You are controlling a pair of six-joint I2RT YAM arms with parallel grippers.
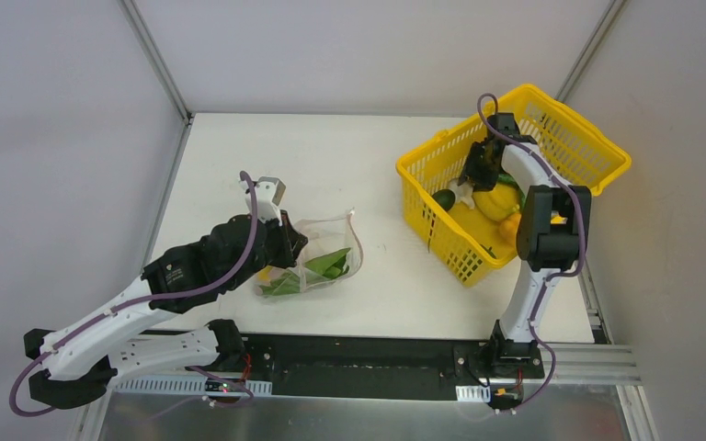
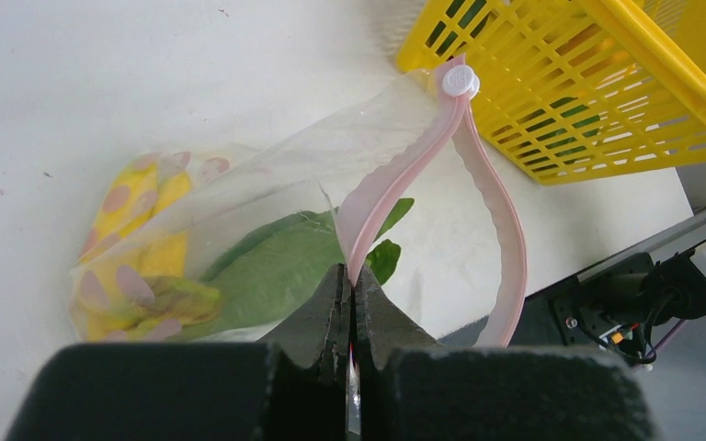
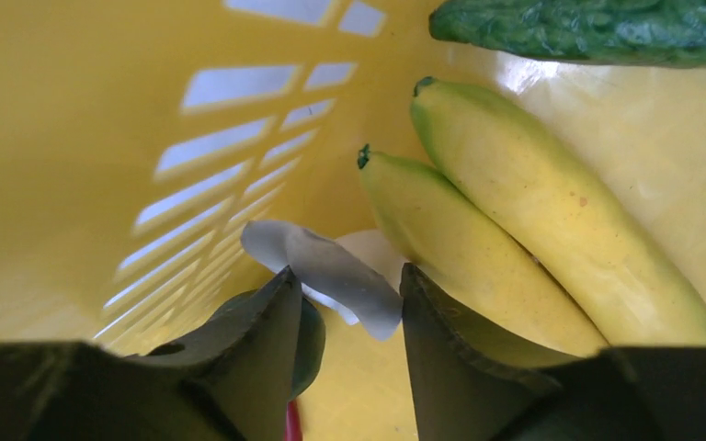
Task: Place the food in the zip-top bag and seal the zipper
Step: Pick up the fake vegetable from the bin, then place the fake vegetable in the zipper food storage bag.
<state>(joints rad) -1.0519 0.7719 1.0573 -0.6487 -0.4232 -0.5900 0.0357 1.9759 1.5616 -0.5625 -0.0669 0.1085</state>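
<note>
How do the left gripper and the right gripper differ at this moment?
The left gripper is shut on the pink zipper; the right gripper stands open. The left is at the zip-top bag on the table; the right is inside the yellow basket, beside bananas. Both are dark and two-fingered.

1. Left arm (image 1: 129,312) lies low, folded back near its base, with the forearm stretching forward and to the right.
2. Left wrist is angled down, camera housing on top, a purple cable looping over it.
3. Left gripper (image 2: 349,285) has its jaws pressed together, fingertips meeting, pinching the zipper (image 2: 395,175) between them.
4. Right arm (image 1: 533,276) rises steeply from its base to a high elbow.
5. From that elbow, the right forearm reaches forward and bends over to the left.
6. Right wrist tips downward, cable arching above it.
7. Right gripper (image 3: 345,285) points down, jaws parted, with a clear gap between the two dark fingers (image 3: 267,322).
</note>
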